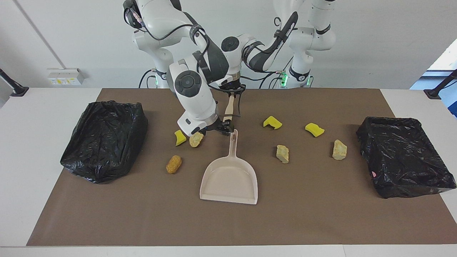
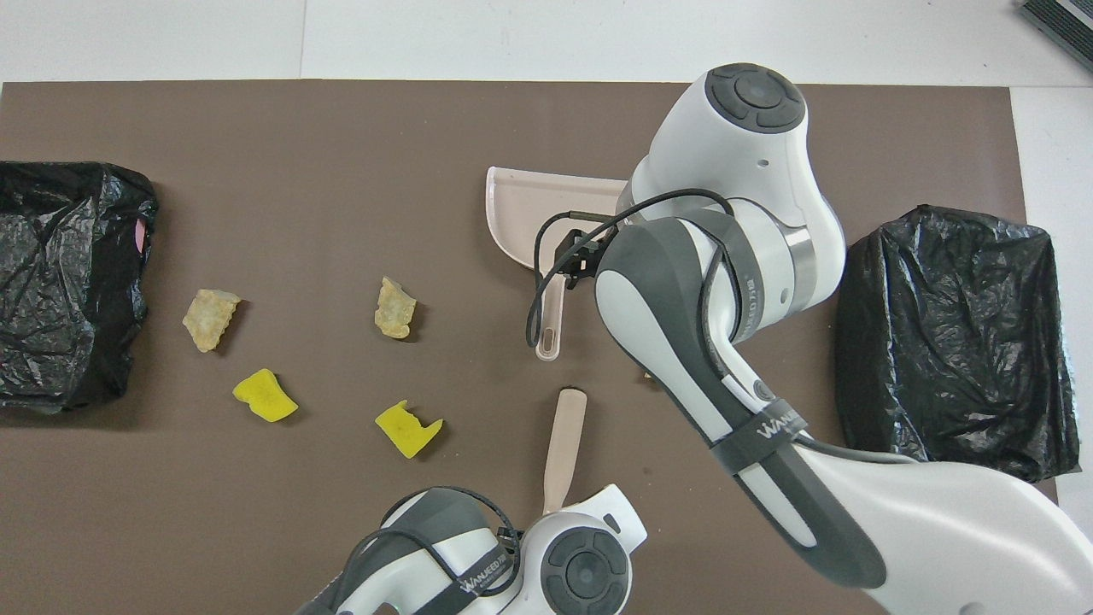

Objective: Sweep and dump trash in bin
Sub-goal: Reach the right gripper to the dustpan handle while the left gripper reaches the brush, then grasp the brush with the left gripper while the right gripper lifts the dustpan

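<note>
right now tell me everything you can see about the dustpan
The dustpan is a beige, plastic-looking scoop lying flat on the brown mat mid-table. Its wide open mouth points away from the robots, and its slim handle, with a hanging slot at the tip, points toward them. It is empty. The right hand hovers by the handle tip; contact is unclear.

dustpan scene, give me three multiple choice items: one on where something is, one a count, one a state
1. The dustpan lies:
A. on the floor
B. between the two black bins
C. up in the air

2. How many yellow pieces are on the table?
A. one
B. five
C. three

3. The left gripper is:
A. open and empty
B. shut on the brush
C. shut on a yellow piece

Answers:
1 B, it sits flat with a bin toward each end of the table.
2 C, the facing view shows three.
3 B, its fingertips clamp the handle's top.
</note>
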